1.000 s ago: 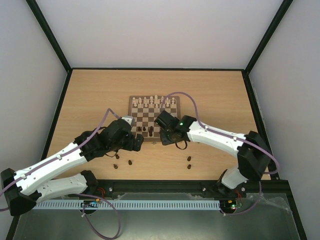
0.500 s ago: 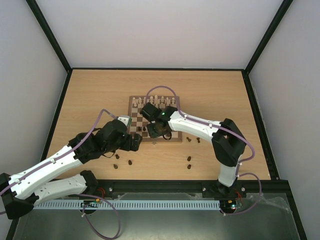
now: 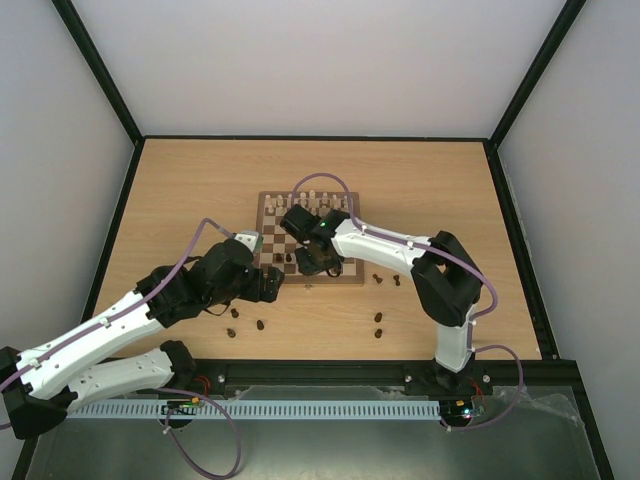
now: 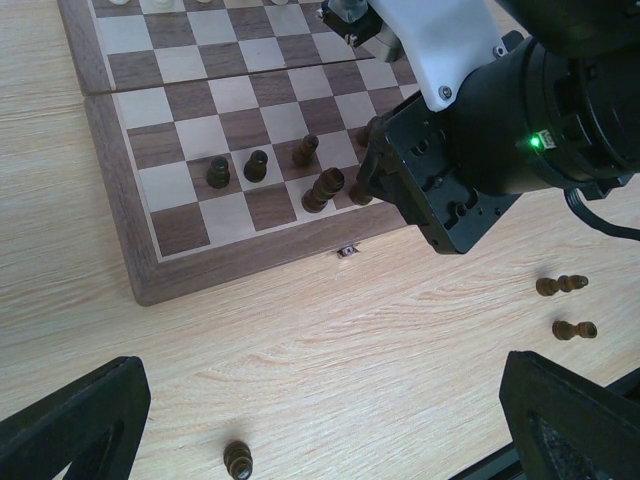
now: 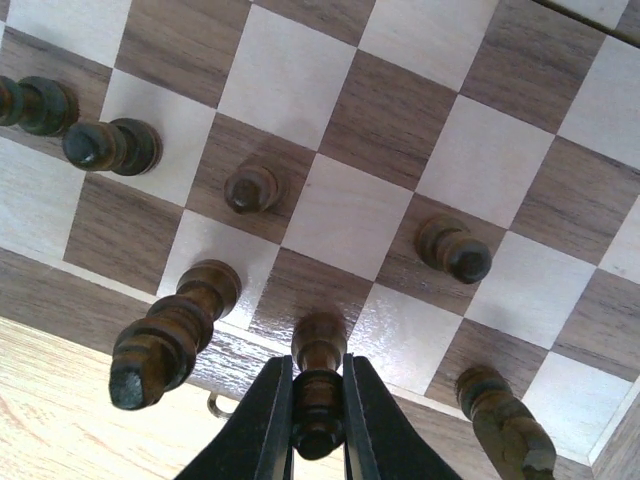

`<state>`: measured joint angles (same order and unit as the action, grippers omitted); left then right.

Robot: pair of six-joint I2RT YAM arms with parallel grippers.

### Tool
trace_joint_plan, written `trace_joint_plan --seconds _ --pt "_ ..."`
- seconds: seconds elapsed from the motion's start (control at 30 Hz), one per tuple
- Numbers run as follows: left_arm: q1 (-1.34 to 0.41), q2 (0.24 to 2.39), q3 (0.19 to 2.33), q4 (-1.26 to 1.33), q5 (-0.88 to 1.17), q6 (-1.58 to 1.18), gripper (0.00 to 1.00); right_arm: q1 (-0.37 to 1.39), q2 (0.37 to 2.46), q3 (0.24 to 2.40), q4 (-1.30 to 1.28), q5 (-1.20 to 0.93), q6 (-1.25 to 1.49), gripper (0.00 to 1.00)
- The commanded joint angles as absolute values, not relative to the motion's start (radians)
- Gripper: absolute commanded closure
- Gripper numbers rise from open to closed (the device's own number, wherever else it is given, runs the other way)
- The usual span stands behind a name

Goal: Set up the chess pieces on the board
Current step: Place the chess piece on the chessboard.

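Pale chessmen (image 3: 306,205) stand in rows, far side.

One board (image 4: 182,228); roughly fourteen dark chess pieces (image 4: 218,172) (seven off-board).

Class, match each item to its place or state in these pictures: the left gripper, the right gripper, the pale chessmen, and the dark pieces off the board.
Column one:
1. left gripper
2. right gripper
3. pale chessmen
4. loose dark pieces

Column two:
a. shut on a dark piece
b. lying on the table
c. open
d. standing along the far edge of the board

Pairs: 1-c, 2-a, 3-d, 4-b
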<state>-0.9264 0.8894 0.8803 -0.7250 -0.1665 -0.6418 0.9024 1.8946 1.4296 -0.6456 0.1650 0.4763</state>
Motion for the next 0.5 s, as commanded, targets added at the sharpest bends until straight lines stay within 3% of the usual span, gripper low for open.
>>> trace_joint_plan --seconds 0.0,0.47 --pt "-0.930 0.880 0.880 -0.741 -0.183 -0.644 0.01 0.894 1.921 1.458 -0.692 0.163 0.458 0.91" --pt "-0.930 0.882 0.879 -0.739 -0.189 -0.645 0.01 0.890 1.941 1.474 -0.688 0.155 0.445 0.90"
